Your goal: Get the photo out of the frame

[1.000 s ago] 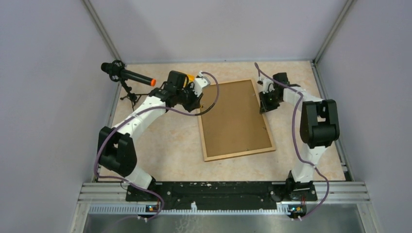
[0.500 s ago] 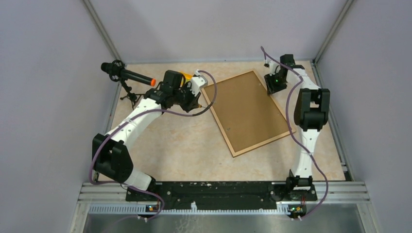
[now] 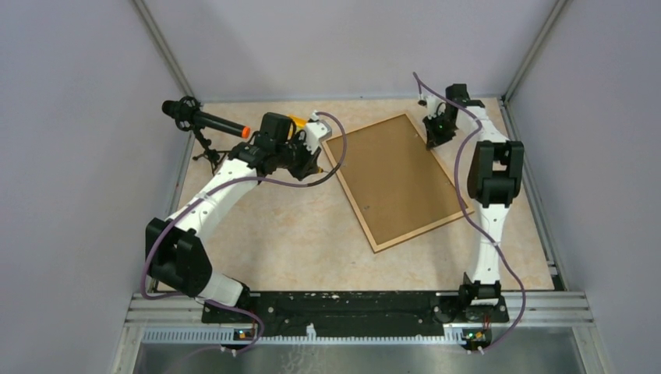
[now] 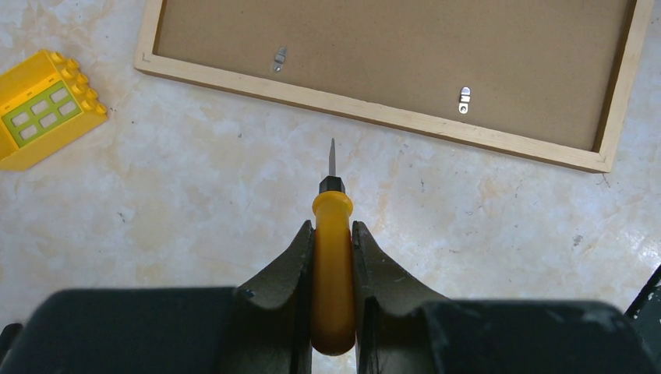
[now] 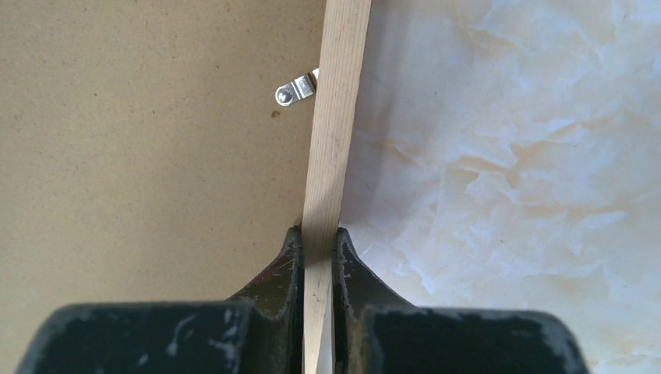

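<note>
Top view, frame (image 3: 397, 181): it is lying flat on the marbled table (image 3: 288, 234), right of the centre, with the fibreboard back facing up. Its long sides are running from 11 o'clock to 5 o'clock.
Top view, right gripper (image 3: 431, 142): it is sitting at the frame's long edge, at about 1 o'clock from the frame's middle.
Top view, left gripper (image 3: 317, 164): it is staying just beside the frame's far-left corner, at 7 o'clock from that corner.
Top view, microphone (image 3: 204, 121): it is standing on a small tripod at 10 o'clock of the table.
Left wrist view, left gripper (image 4: 333, 234): its fingers (image 4: 300, 257) are clamping the yellow handle of a screwdriver (image 4: 333, 273).
Left wrist view, screwdriver tip: it is pointing to 12 o'clock, near the wooden rim (image 4: 374, 115) but apart from it.
Left wrist view, metal clips (image 4: 279, 57): two are showing on the back, just inside the rim.
Left wrist view, yellow toy block (image 4: 47, 109): it is lying at 10 o'clock, near the frame's corner.
Right wrist view, right gripper (image 5: 318, 238): its fingers (image 5: 284, 269) are pinching the narrow wooden rim, one finger over the back and one on the table side.
Right wrist view, metal clip (image 5: 296, 90): it is lying at 12 o'clock from the fingers, touching the rim.
</note>
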Tool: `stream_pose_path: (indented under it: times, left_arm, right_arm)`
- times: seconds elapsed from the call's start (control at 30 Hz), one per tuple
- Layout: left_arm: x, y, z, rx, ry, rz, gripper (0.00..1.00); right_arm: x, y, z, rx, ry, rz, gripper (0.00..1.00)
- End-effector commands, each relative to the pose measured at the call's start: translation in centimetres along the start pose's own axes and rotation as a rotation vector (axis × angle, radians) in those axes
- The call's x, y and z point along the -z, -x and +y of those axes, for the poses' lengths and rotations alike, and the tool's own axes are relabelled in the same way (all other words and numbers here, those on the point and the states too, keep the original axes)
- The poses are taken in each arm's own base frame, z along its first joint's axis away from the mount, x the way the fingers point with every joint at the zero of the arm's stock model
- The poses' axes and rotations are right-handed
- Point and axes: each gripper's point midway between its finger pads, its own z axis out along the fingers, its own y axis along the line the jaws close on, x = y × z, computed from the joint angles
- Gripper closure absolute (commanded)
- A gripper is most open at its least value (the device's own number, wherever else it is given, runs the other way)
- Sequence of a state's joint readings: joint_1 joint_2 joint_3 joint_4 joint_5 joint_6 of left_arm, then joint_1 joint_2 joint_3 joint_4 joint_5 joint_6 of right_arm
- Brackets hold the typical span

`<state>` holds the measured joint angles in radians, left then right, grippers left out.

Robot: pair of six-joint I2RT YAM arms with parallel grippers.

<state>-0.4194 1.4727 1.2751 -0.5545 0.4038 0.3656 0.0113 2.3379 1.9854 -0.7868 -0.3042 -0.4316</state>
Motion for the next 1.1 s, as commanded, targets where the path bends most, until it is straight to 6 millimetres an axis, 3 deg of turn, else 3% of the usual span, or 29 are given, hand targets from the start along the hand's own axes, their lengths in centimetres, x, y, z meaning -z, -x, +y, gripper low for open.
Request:
stream_pose_path:
  times: [0.0,0.23,0.4,0.57,0.73,0.87,1.0,1.07]
  left_arm:
    - [1.8,2.2,-0.1,0.011,0.017,-0.062,1.0]
    - [2.2,1.0,2.2,0.156,0.062,-0.035,1.0]
    - [3.2,1.4,4.0,0.235,0.103,-0.039,1.0]
    - [3.6,0.7,3.8,0.197,0.088,-0.011,1.0]
    - [4.0,-1.3,2.4,0.092,0.035,0.037,1.0]
    - [3.9,-2.8,1.9,0.056,0.022,0.065,1.0]
    - [3.7,-3.5,1.4,0.049,-0.004,0.078,1.0]
    - [3.5,-3.7,1.2,0.044,-0.012,0.084,1.0]
  right_arm:
    - [-4.1,-3.2,7.0,0.243,0.101,0.131,1.0]
    - [-4.6,-1.7,12.4,0.561,0.029,0.126,1.0]
    - [-4.6,1.4,15.8,0.683,0.023,0.073,1.0]
    - [-4.1,3.6,19.1,0.808,0.059,0.014,1.0]
    - [-2.9,5.5,20.6,0.859,0.085,-0.046,1.0]
    - [-1.1,6.8,20.1,0.792,0.058,-0.069,0.67]
    - [2.2,6.4,18.8,0.664,0.066,-0.091,0.44]
    - [4.0,5.5,17.3,0.591,0.056,-0.103,0.39]
